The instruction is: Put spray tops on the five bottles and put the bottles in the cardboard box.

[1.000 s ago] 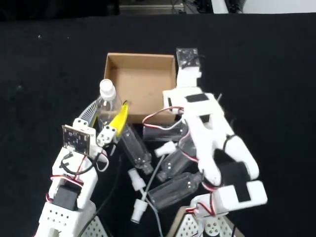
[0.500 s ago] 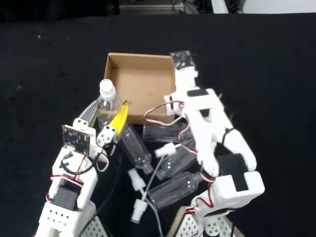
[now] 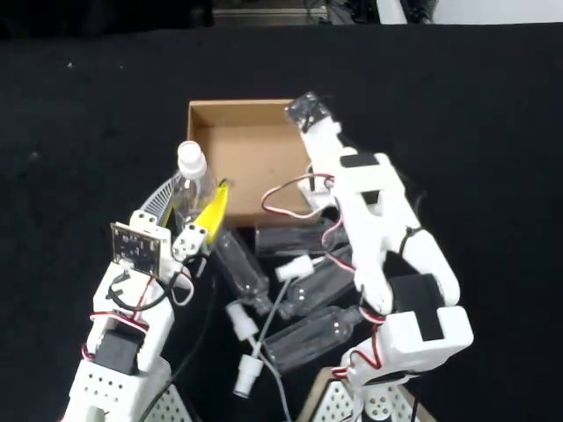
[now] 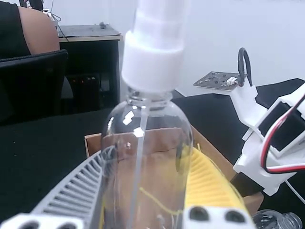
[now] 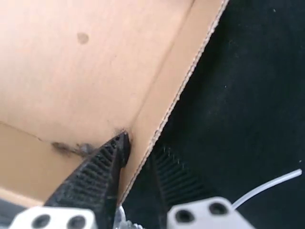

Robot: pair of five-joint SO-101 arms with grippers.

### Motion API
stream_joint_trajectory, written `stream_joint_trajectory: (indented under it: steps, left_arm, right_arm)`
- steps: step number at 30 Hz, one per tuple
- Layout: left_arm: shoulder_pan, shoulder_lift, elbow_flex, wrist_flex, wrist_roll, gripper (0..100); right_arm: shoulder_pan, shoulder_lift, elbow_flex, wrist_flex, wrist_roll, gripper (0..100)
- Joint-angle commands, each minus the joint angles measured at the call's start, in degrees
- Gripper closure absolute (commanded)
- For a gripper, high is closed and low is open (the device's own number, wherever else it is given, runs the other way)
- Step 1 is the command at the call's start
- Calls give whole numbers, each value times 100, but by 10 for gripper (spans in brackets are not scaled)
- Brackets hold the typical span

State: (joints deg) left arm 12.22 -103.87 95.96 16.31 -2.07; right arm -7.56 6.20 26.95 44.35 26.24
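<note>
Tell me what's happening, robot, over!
Left fingers shut on capped bottle, upright by cardboard box. Right fingers shut, astride box wall. Other bottles lying loose nearby.

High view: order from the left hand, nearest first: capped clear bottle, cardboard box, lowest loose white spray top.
1. Clear plastic bottle with white spray top: in the left hand.
2. Brown cardboard box: just beyond.
3. Loose white spray top: near arm bases.

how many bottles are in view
5. One bottle upright in the left gripper beside the cardboard box; four bottles lying on the table, partly under the right arm. More may be hidden.
</note>
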Motion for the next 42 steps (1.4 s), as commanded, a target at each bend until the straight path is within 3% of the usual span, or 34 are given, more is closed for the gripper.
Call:
stream_joint_trajectory:
  steps: [1,19,25,30,35,42]
  left_arm:
    - [13,-79,145,-132,-44,970]
    - [13,-79,145,-114,-44,970]
    - [48,-79,145,281,-35,970]
    - [31,-79,145,229,-35,970]
    - [-57,-79,145,-396,-44,970]
    - [-1622,686,180,-1996,9,970]
  right_arm:
    - [123,-268,84,35,281,988]
    - [79,-470,127,79,-26,985]
    - [70,-488,92,79,-431,840]
    - [-70,-875,-242,536,-501,842]
    - [-343,-1780,-673,1336,-765,843]
    - [-132,-3371,-233,1670,-1591,843]
